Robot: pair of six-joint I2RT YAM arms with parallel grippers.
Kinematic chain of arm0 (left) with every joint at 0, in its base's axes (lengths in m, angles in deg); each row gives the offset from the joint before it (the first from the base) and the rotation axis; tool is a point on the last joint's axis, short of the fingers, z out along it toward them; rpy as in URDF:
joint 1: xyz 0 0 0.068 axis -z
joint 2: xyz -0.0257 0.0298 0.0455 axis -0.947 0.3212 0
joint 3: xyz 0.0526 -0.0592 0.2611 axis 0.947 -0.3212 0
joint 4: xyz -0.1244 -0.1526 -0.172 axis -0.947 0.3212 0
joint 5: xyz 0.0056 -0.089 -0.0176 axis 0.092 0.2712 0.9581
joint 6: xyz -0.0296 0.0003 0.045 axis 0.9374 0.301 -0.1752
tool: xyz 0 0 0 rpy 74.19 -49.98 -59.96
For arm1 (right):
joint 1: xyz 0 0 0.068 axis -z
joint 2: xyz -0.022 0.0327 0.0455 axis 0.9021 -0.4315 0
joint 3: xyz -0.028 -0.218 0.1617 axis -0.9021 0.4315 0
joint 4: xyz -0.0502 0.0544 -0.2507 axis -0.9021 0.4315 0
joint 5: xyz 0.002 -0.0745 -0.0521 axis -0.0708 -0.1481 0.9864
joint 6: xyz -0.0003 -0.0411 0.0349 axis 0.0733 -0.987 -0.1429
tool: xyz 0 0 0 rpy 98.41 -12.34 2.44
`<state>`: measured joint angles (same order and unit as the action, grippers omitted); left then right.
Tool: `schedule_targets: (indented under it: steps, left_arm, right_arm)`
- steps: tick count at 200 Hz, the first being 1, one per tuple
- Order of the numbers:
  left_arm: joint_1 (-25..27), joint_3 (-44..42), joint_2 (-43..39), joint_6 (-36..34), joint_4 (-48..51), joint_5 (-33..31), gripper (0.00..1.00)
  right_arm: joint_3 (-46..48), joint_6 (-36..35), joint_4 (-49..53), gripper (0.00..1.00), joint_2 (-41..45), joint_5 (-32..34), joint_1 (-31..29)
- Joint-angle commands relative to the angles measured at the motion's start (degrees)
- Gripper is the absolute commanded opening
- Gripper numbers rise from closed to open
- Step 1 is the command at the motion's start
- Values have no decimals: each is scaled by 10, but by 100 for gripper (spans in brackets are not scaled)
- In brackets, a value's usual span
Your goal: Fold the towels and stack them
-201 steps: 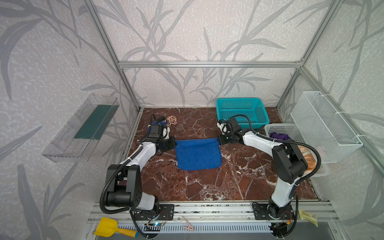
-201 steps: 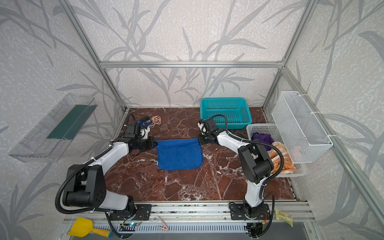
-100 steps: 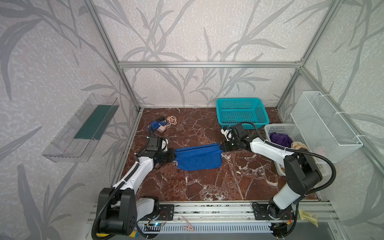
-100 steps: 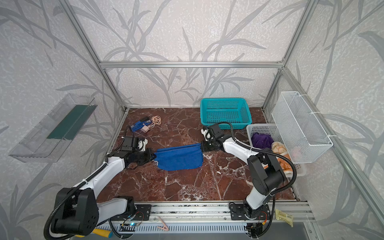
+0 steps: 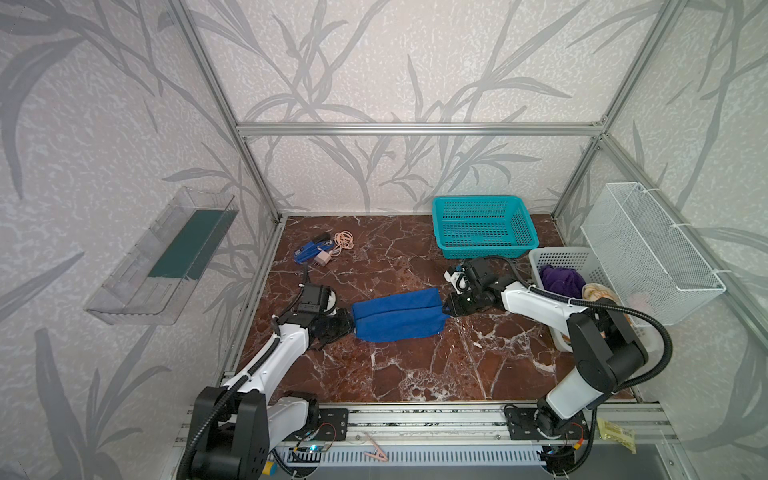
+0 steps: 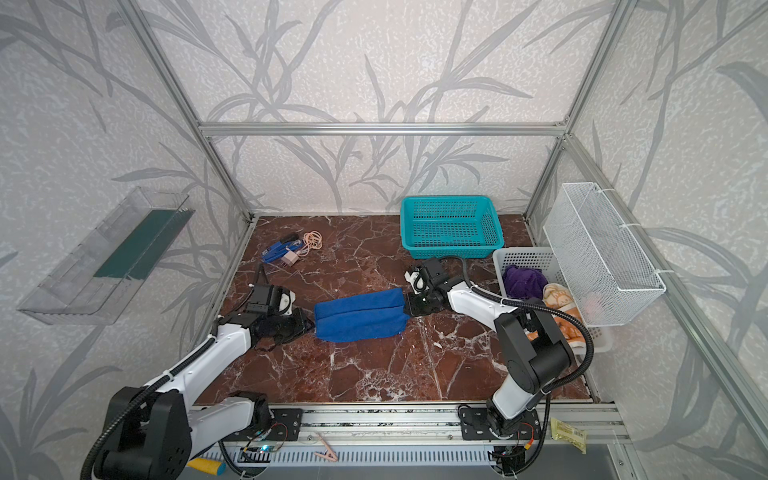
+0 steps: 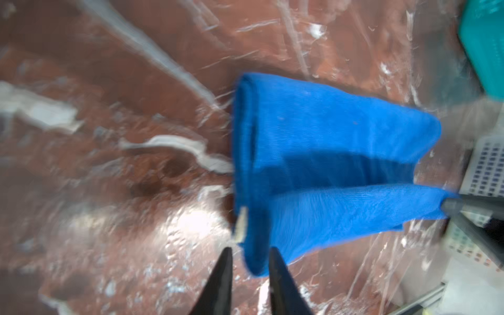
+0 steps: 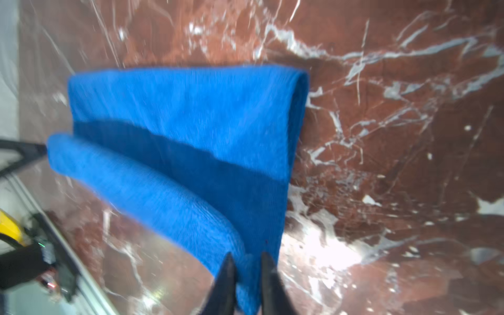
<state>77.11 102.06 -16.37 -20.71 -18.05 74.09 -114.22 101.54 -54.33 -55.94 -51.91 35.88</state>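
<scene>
A royal blue towel (image 5: pixel 397 316) (image 6: pixel 359 316) lies folded into a long band mid-table, its upper layer bulging. My left gripper (image 5: pixel 349 326) (image 6: pixel 309 326) is at its left end, my right gripper (image 5: pixel 446 309) (image 6: pixel 405 307) at its right end. In the left wrist view the left gripper (image 7: pixel 251 253) is open, with a corner of the towel (image 7: pixel 327 136) loose between its fingers. The right gripper (image 8: pixel 246 257) also stands parted around a corner of the towel (image 8: pixel 191 109). A purple towel (image 5: pixel 561 280) and an orange printed towel (image 5: pixel 598 293) sit in the white basket (image 5: pixel 557 253).
A teal basket (image 5: pixel 484 226) stands at the back right. A white wire basket (image 5: pixel 648 249) hangs on the right wall and a clear shelf (image 5: pixel 166 253) on the left wall. A blue gadget with a coiled cable (image 5: pixel 324 249) lies at the back left.
Both grippers pulled the towel's far edge toward the front, folding the flat square into a narrow band. Their jaws, shut on the corners before, now stand parted.
</scene>
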Motion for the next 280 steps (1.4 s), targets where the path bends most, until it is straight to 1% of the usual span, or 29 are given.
schedule_targets:
  steps: [1, 17, 34, 47, 56, 72, 86, 95, 110, 124, 139, 162, 170, 182, 210, 243, 275, 280]
  left_arm:
    - [-1, 37, -10, -5, 59, -64, 43]
    - [-2, 62, -23, -15, 79, -85, 46]
    - [-1, 74, -37, -19, 75, -98, 47]
    - [3, 84, -40, -20, 65, -96, 42]
    - [21, 97, -32, -22, 61, -102, 37]
    - [82, 133, 0, -31, 63, -130, 32]
    - [133, 166, 45, -34, 62, -144, 30]
    - [150, 182, 77, -30, 60, -143, 29]
    - [159, 194, 126, -13, 38, -141, 30]
    - [165, 196, 162, -3, 10, -141, 34]
    - [166, 202, 203, -1, 0, -145, 39]
    - [167, 208, 244, -7, 17, -147, 46]
    - [167, 206, 248, -9, 28, -147, 51]
    - [170, 196, 242, -11, 43, -150, 53]
    - [173, 149, 191, -6, 64, -148, 54]
    - [187, 85, 115, 20, 72, -136, 54]
    - [206, 43, 54, 50, 98, -141, 53]
    - [209, 39, 43, 54, 102, -141, 53]
  right_arm:
    - [10, -1, 42, 45, 45, -2, 0]
    - [9, -6, 70, 52, 75, 9, -1]
    - [-2, -13, 97, 55, 100, 32, 0]
    - [-16, -17, 105, 55, 103, 44, -1]
    - [-26, -19, 102, 55, 96, 45, -1]
    - [-50, -18, 93, 54, 61, 36, -2]
    - [-81, -18, 83, 53, 19, 24, -10]
    - [-105, -21, 79, 52, -10, 21, -19]
    - [-153, -28, 87, 50, -67, 15, -30]
    - [-193, -29, 101, 48, -115, 7, -35]
    - [-214, -32, 115, 47, -146, 1, -39]
    - [-207, -38, 130, 47, -159, -5, -42]
    - [-197, -38, 132, 47, -155, -11, -44]
    - [-179, -37, 134, 48, -145, -20, -47]
    - [-141, -35, 139, 48, -114, -33, -57]
    - [-99, -25, 135, 48, -78, -55, -71]
    - [-59, -30, 132, 48, -44, -60, -95]
    - [-51, -31, 129, 48, -23, -60, -99]
